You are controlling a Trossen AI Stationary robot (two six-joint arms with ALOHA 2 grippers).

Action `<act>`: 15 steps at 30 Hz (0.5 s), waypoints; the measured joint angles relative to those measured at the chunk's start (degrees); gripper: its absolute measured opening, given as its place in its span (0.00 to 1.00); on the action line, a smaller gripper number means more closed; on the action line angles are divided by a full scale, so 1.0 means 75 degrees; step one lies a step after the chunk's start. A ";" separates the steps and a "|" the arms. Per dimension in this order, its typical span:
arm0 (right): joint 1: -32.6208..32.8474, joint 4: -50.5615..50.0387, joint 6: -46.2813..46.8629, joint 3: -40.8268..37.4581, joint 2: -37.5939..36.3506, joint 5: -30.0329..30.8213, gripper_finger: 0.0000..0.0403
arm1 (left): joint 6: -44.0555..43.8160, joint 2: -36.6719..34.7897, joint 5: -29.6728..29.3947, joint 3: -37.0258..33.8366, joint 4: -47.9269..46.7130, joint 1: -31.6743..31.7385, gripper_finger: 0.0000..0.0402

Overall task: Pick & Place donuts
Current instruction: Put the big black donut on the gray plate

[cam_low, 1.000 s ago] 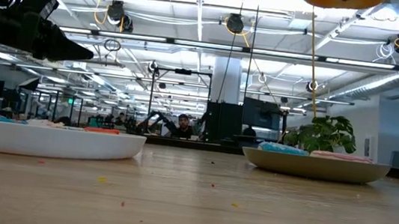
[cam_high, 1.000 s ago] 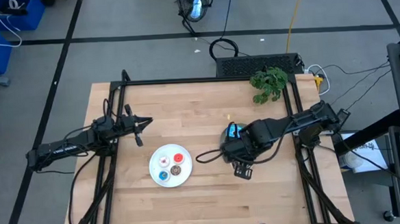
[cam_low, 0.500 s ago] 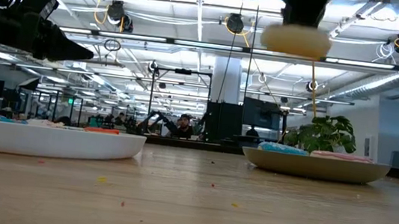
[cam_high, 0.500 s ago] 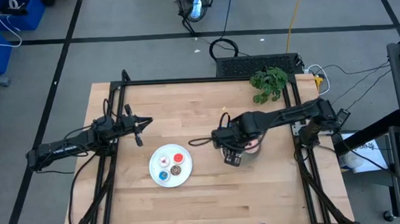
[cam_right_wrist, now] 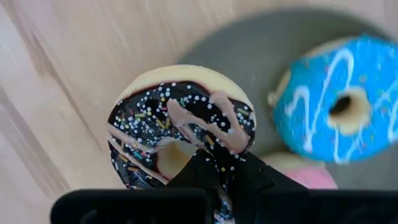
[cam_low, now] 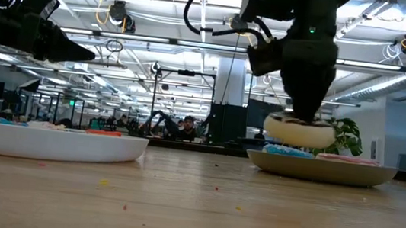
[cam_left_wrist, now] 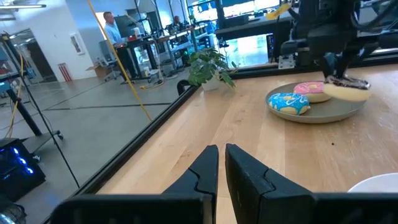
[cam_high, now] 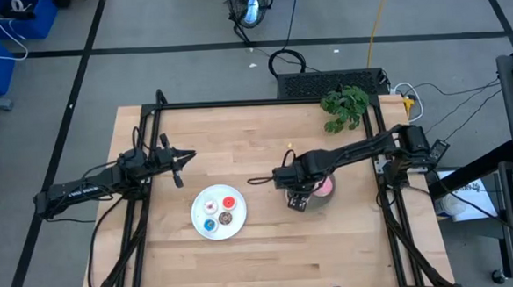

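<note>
My right gripper (cam_low: 300,114) points down and is shut on the chocolate donut with white drizzle (cam_right_wrist: 180,121), just above the gray plate (cam_low: 319,169). In the right wrist view the donut hangs over the plate's edge. A blue sprinkled donut (cam_right_wrist: 339,102) and a pink donut (cam_high: 324,186) lie on that plate. The white plate (cam_high: 201,218) holds tiny red (cam_high: 229,202), white (cam_high: 210,205), blue (cam_high: 210,223) and brown (cam_high: 226,218) donuts. My left gripper (cam_high: 180,164) waits shut at the table's left side, pointing level. My right gripper pinches one side of the chocolate donut's ring (cam_right_wrist: 214,152) between its two fingers (cam_right_wrist: 255,177); one finger seems to reach into the hole. The fingers come from above, pointing down. The donut (cam_low: 299,130) hangs about level, clear of the plate and the donuts on it.
A green plant (cam_high: 344,106) stands at the table's far right corner. A black frame (cam_high: 237,102) runs along the table's edges. Bare wood lies between the two plates and along the near edge.
My right gripper has come down with the chocolate donut, from high over the table to just above the gray plate, shifting slightly toward the table's left. It has stayed shut on the donut.
</note>
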 joint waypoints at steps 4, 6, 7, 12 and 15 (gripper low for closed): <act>-0.0055 0.0530 -0.0068 -0.0126 -0.0003 0.0008 0.03 | 0.0002 0.0000 0.0001 -0.0001 0.0005 0.0001 0.09; -0.0104 0.0599 -0.0103 -0.0146 -0.0003 0.0011 0.03 | 0.0002 0.0000 0.0000 0.0002 0.0006 0.0001 0.09; -0.0141 0.0593 -0.0111 -0.0149 -0.0003 0.0009 0.03 | 0.0002 0.0000 0.0001 0.0001 0.0006 -0.0001 0.09; -0.0325 0.0603 -0.0111 -0.0149 -0.0003 0.0098 0.03 | 0.0002 -0.0001 0.0000 0.0001 0.0006 0.0001 0.09; -0.0381 0.0618 -0.0077 -0.0149 -0.0003 0.0217 0.03 | 0.0005 -0.0001 0.0000 0.0000 0.0006 0.0001 0.09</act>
